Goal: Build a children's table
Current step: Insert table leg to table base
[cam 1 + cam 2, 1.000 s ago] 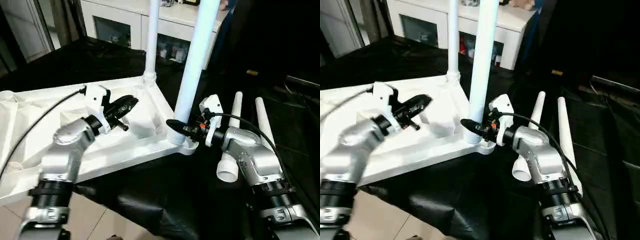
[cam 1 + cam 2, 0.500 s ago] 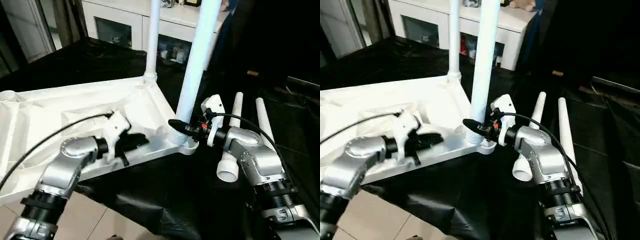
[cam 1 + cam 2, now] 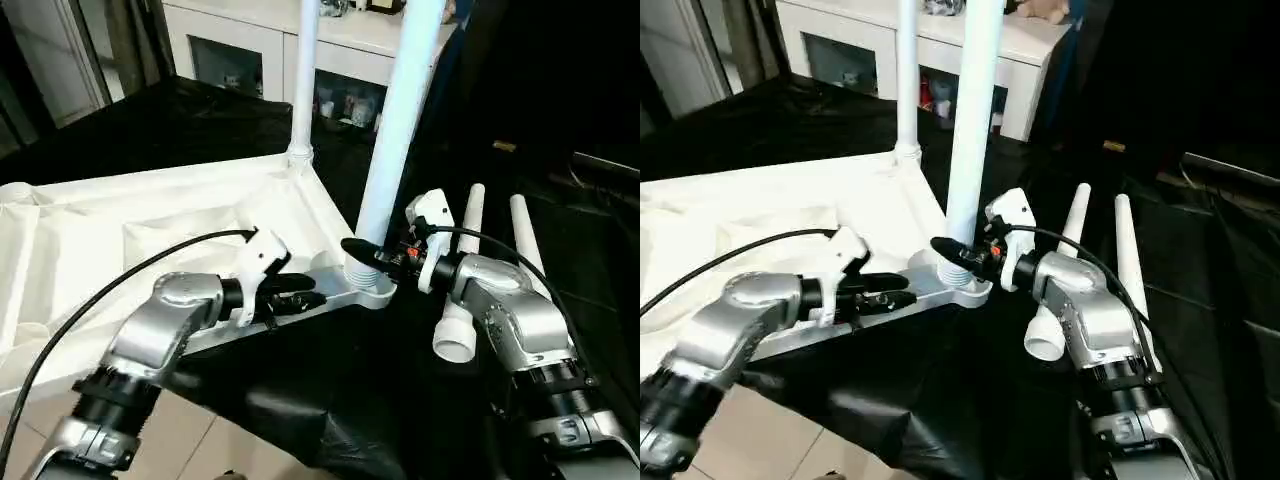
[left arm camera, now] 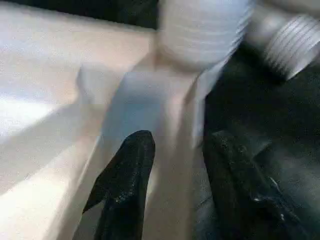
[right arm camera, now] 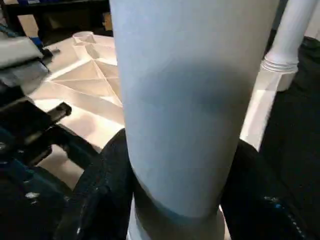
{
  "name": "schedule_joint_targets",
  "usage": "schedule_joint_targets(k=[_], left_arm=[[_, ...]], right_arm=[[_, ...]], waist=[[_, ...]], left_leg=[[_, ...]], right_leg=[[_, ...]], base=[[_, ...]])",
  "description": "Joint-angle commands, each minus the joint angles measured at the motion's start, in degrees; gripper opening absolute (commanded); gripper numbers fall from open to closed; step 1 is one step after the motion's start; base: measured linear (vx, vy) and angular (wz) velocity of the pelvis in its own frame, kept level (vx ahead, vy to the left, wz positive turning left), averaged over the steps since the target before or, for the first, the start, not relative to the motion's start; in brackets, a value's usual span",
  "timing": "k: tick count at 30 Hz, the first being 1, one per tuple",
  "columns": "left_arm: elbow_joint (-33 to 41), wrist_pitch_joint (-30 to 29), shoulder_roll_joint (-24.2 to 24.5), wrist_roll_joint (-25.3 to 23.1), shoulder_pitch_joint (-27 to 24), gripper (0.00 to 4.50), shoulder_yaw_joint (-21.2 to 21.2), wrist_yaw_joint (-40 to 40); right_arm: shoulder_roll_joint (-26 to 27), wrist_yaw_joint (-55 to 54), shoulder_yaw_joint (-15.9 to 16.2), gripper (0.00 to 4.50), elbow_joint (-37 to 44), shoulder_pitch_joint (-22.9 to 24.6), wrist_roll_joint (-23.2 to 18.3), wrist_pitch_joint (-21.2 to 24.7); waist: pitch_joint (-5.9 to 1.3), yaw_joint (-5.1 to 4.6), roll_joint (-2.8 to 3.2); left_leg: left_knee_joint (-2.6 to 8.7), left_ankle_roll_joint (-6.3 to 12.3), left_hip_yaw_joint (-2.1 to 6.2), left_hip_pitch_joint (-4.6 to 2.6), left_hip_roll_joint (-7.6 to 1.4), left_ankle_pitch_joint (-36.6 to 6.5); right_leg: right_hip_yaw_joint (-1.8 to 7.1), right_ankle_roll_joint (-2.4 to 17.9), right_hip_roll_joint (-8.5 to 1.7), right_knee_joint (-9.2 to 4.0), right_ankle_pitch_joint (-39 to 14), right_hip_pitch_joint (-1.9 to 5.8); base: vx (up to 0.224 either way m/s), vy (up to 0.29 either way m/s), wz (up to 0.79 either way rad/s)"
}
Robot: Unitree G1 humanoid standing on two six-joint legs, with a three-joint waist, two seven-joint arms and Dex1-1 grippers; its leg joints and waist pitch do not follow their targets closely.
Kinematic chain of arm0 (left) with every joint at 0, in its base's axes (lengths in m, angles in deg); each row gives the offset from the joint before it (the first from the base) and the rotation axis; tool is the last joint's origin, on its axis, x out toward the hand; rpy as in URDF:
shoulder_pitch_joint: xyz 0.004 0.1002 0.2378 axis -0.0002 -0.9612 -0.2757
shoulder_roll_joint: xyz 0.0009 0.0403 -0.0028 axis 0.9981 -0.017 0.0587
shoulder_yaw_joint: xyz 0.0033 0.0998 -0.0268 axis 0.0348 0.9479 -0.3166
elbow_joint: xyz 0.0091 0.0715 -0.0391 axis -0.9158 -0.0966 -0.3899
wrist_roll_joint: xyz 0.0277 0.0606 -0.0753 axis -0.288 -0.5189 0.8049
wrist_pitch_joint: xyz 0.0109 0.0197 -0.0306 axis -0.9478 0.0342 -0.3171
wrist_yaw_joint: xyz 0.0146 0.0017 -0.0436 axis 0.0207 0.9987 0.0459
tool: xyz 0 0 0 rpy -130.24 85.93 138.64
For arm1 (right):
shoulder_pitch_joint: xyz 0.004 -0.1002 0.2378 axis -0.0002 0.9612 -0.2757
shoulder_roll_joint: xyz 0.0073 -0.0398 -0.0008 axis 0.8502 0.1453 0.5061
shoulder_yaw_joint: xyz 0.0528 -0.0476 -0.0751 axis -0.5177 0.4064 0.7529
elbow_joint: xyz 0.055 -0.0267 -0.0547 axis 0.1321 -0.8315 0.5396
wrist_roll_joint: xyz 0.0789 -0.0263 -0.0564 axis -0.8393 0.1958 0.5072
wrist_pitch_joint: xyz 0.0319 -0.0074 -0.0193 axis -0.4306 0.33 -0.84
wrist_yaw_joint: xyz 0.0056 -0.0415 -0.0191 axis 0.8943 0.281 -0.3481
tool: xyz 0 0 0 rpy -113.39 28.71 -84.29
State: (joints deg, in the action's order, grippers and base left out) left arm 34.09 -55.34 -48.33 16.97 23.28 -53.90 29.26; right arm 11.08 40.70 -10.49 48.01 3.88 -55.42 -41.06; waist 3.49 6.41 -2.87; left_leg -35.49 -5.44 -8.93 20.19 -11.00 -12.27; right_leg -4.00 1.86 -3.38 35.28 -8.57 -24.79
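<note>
Cabinet [image 3: 260, 45]: white, at the far side behind the table; its glass-fronted compartments hold small items too dim to make out.
Table top [image 3: 90, 240]: the children's table lies upside down on black cloth [image 3: 330, 400], ribbed underside up, long axis running from the robot's left across to the middle, near edge overhanging the cloth's front.
Left gripper [image 3: 300, 293]: lies level, pointing right along the top's near edge; in the left wrist view the two black fingers [image 4: 122, 185] stand apart on either side of the white rim, not plainly pressed on it, so it is part open and straddling the edge.
Far leg [image 3: 304, 80]: white tube standing upright in the far corner socket, long axis vertical, running out of the top of the picture.
Near leg [image 3: 398, 130]: thicker-looking tube upright in the near right corner socket [image 3: 368, 282], leaning very slightly right toward the top.
Right gripper [image 3: 362, 252]: points left, level, at the base of the near leg; the right wrist view has a black finger [image 5: 107, 190] on each side of the tube, clasping it just above the socket.
Spare legs [image 3: 463, 290]: two white tubes lying side by side on the cloth to the right of the table, long axes pointing away from the robot, open end of the nearer one toward the robot.
</note>
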Motion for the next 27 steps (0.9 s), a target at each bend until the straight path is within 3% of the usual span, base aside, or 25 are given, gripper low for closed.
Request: schedule_joint_targets(k=[1, 5, 10, 16, 23, 27], left_arm=[[-0.7, -1.3, 0.2, -1.0, 0.8, 1.91, 1.1, -0.1], [-0.6, -2.5, -0.4, 0.7, 0.7, 1.91, 0.7, 0.8], [-2.8, -0.9, -1.0, -0.6, 1.6, 1.91, 0.7, 0.3], [-1.4, -0.3, 1.2, -2.1, 1.3, 1.47, 3.0, 2.8], [-0.2, -1.6, 2.6, -3.4, 0.8, 0.94, 5.3, 5.4], [-1.8, -0.7, 2.1, -3.6, 1.8, 0.6, 4.5, 4.2]], right_arm=[[-0.6, -0.5, -1.2, 1.92, 1.9, 0.4, 0.1, 0.0], [-0.7, -0.8, -1.2, 1.92, 2.0, 0.6, 0.2, -0.1], [-0.6, -1.0, -1.1, 1.92, 2.3, 0.8, 0.1, -0.1], [-0.7, -1.1, -0.9, 1.92, 2.4, 0.9, 0.1, -0.3], [-0.7, -1.4, -1.0, 1.92, 2.4, 0.8, 0.1, -0.3], [-0.7, -1.6, -1.1, 1.92, 2.3, 0.7, 0.1, -0.4]], waist=[[-4.17, 0.05, 1.1], [-4.19, -0.02, 1.27], [-4.09, 0.0, 1.47], [-4.1, 0.1, 1.65], [-4.08, -0.09, 2.08], [-4.08, -0.14, 2.2]], left_leg=[[4.79, 0.1, 0.19, 0.21, -1.54, -7.7], [4.71, 0.13, 0.15, 0.28, -1.51, -8.0], [4.77, 0.21, 0.15, 0.17, -1.5, -9.2], [4.9, 0.19, 0.3, 0.17, -1.57, -9.7], [4.89, 0.14, 0.26, 0.19, -1.54, -9.4], [4.81, 0.24, 0.18, 0.26, -1.39, -9.5]], right_leg=[[2.84, 7.9, -4.29, -4.15, -15.8, 4.29], [2.77, 8.9, -4.23, -4.11, -15.5, 4.27], [2.71, 8.2, -4.26, -4.5, -17.6, 4.19], [2.72, 7.1, -4.33, -4.67, -19.8, 4.13], [2.77, 7.9, -4.29, -4.52, -18.8, 4.14], [2.72, 7.8, -4.2, -4.67, -19.0, 4.2]], base=[[0.0, 0.0, 0.0], [0.0, 0.0, 0.0], [0.0, 0.0, 0.0], [0.0, 0.0, 0.0], [0.0, 0.0, 0.0], [0.0, 0.0, 0.0]])
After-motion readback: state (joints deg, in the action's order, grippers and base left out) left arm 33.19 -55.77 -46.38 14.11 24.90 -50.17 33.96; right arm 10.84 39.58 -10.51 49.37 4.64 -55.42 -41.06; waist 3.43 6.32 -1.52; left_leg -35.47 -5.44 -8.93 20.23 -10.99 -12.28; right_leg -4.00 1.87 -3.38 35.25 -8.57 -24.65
